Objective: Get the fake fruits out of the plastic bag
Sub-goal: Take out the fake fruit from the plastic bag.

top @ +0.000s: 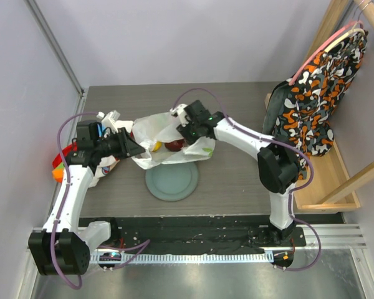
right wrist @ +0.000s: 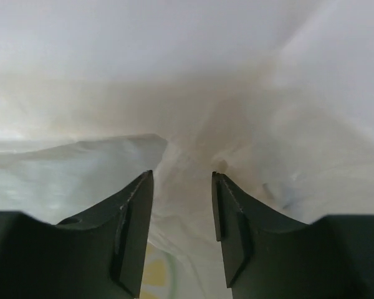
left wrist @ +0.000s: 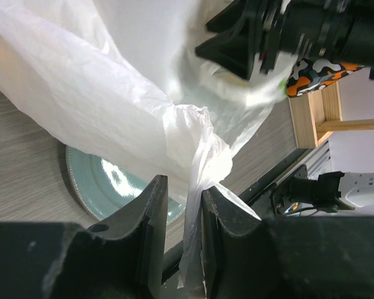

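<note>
The white plastic bag (top: 151, 132) hangs bunched over the table's middle, between both grippers. In its opening a yellow fruit (top: 157, 146) and a dark red fruit (top: 172, 146) show. My left gripper (top: 134, 148) is at the bag's left edge. In the left wrist view its jaws (left wrist: 184, 199) stand narrowly apart with a twisted strand of the bag (left wrist: 199, 162) loose between them. My right gripper (top: 188, 134) is at the bag's top right. In the right wrist view its jaws (right wrist: 182, 180) stand open before gathered bag film (right wrist: 187, 124), and a yellowish patch (right wrist: 153, 274) shows through it. Other fruits are hidden.
A teal plate (top: 171, 182) lies just in front of the bag; it also shows in the left wrist view (left wrist: 96, 180). A colourful cloth (top: 61, 167) lies at the left edge. A wooden rack (top: 327, 180) with a patterned cloth (top: 315, 93) stands at the right.
</note>
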Robot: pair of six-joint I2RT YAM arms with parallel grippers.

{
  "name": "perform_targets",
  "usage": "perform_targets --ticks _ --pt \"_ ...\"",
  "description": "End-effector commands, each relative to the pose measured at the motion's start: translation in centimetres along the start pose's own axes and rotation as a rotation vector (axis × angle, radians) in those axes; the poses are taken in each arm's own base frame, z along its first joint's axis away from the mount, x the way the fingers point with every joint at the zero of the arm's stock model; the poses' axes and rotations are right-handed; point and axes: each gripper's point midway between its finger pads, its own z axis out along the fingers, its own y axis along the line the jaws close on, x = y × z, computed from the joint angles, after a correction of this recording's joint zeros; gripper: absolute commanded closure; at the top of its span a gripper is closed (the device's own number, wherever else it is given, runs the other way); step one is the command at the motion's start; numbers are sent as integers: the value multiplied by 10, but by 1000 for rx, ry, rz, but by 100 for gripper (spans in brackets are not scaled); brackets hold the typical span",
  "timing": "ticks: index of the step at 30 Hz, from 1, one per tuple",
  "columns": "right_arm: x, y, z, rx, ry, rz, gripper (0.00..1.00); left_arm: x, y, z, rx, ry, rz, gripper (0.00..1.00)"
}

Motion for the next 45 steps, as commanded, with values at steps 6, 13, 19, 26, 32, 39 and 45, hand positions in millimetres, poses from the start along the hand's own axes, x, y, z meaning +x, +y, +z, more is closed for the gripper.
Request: perform_targets --ticks 6,13,19,26,32,39,45 --pt "-49 -10 -32 -73 -172 -12 44 -16 -12 -4 39 -37 46 70" --pt "-80 48 -60 -210 -263 -145 45 -23 -17 -4 53 -44 48 77" --pt "-70 83 -79 -378 -266 -178 64 -35 -25 -4 81 -60 45 100" --pt "-65 81 -29 -336 -209 -108 61 -45 -41 -9 130 -76 48 100" --pt "-92 75 -2 -300 -234 -67 55 -50 -48 -13 146 -87 63 100" --pt "-104 31 19 -70 -246 -30 16 -39 -47 -16 149 -59 85 100" --pt "-75 20 30 -6 -166 -40 5 -24 -40 -15 137 -30 82 100"
